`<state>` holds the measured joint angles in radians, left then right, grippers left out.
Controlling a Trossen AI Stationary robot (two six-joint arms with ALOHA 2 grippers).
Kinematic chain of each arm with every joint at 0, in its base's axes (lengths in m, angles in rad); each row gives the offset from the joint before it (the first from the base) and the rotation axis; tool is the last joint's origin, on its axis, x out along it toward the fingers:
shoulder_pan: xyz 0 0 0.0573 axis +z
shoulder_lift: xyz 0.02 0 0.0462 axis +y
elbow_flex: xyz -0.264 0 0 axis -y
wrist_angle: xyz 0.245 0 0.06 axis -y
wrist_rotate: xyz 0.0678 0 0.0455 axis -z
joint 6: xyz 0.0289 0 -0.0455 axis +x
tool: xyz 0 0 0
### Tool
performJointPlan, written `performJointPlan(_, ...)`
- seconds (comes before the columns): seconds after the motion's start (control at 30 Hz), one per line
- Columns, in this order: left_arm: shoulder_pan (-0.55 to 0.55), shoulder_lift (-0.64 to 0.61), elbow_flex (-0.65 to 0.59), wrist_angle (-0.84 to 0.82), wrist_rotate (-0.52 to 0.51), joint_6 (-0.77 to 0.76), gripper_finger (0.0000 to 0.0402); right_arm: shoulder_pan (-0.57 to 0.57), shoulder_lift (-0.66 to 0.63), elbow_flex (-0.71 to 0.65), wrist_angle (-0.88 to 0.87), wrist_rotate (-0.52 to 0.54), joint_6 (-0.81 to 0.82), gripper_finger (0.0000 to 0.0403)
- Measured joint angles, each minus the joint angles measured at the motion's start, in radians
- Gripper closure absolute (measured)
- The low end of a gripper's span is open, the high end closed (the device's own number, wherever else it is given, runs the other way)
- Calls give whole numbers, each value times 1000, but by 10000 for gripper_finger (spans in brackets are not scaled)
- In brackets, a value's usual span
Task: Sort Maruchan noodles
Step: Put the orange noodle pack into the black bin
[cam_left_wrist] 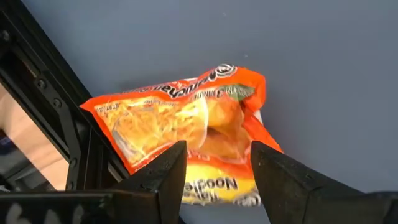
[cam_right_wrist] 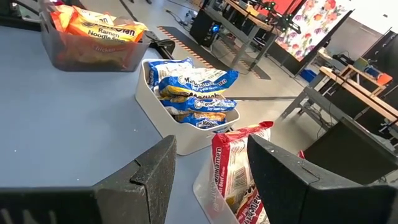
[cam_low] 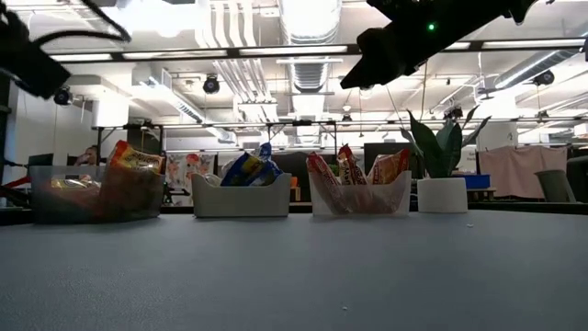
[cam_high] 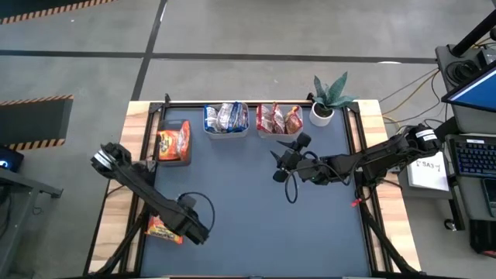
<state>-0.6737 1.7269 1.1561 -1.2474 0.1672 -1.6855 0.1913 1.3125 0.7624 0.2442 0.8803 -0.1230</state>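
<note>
While above crinkly orange plastic noodle packet [cam_left_wrist: 186,130] on blue-grey surface [cam_high: 248,217], left tool [cam_left_wrist: 214,168] parted, not gripping. Right tool [cam_right_wrist: 208,168] raised near red packets' clear tub [cam_high: 279,129], parted, empty.

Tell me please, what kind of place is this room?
Probably an open robotics lab or workshop. The low view shows bare ceiling ducts and pipes; the high view shows striped yellow-and-black hazard tape on the concrete floor; the right wrist view shows long workbenches.

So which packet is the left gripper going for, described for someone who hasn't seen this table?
Start at the blue mat and go to its near left corner, by the black frame. There the left gripper is above a lone orange noodle packet lying flat. It is the only packet not in a tub.
</note>
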Motion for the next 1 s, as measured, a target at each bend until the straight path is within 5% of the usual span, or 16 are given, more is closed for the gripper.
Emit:
performJointPlan(0.53,-10,121,0,6,-52,16,247,0,0,0,-1,2,11,216)
performJointPlan(0.87,-14,132,1,20,-142,20,385,0,0,0,-5,2,11,216)
performJointPlan(1.0,6,129,20,25,-271,72,393,0,0,0,-5,2,11,216)
